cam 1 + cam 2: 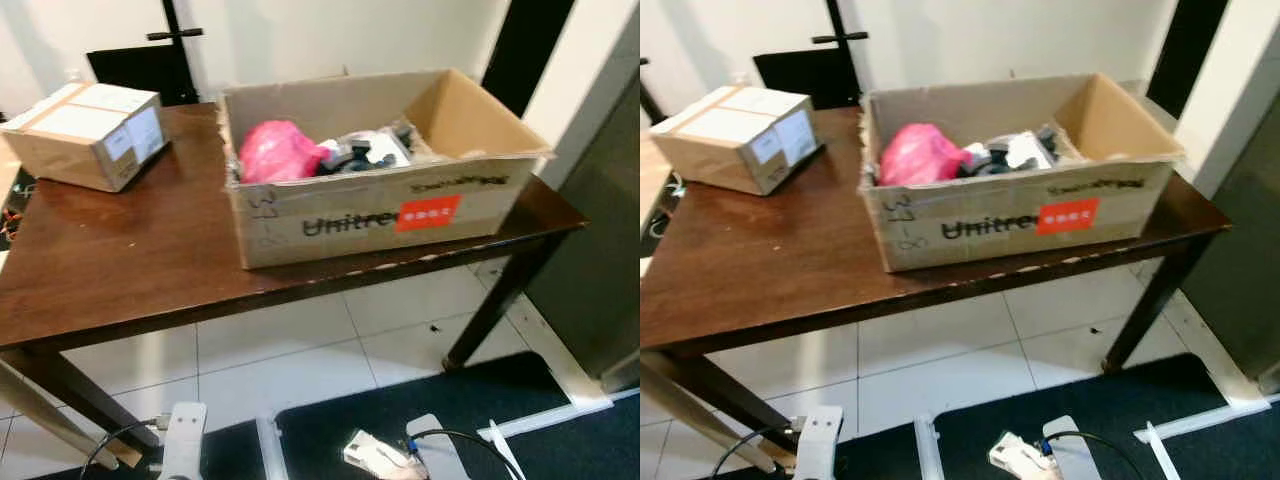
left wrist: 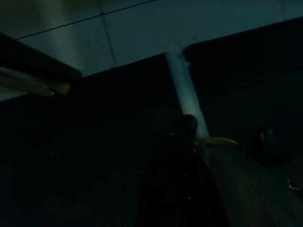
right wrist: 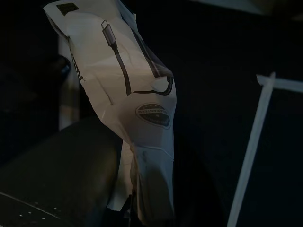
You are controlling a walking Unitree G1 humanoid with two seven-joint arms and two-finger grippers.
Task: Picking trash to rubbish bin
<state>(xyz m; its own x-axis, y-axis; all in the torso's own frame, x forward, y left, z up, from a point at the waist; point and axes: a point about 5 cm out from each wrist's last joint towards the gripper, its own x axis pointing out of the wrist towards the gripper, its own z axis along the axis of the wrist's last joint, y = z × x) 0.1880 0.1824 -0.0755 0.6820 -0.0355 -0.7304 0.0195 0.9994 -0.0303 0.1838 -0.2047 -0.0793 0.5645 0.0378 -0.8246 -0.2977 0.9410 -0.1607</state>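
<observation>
An open cardboard box (image 1: 380,215) printed "Unitree" stands on the dark wooden table (image 1: 130,260). Inside it lie a pink plastic bag (image 1: 277,150) and some grey and white rubbish (image 1: 368,150). My right gripper (image 3: 142,205) hangs low in front of the table, over the dark mat, and is shut on a crumpled white cable packet (image 3: 137,94). That packet (image 1: 372,455) also shows at the bottom of the left eye view beside my right arm (image 1: 432,440). My left arm (image 1: 184,432) hangs idle at the lower left, and its gripper (image 2: 182,184) is a dark shape over the floor.
A smaller taped cardboard box (image 1: 90,132) sits on the table's far left corner. Below the table are white floor tiles (image 1: 300,360) and a dark mat (image 1: 480,410) with white tape lines. A black stand with a flat panel stands behind the table, and a grey wall (image 1: 600,250) is at the right.
</observation>
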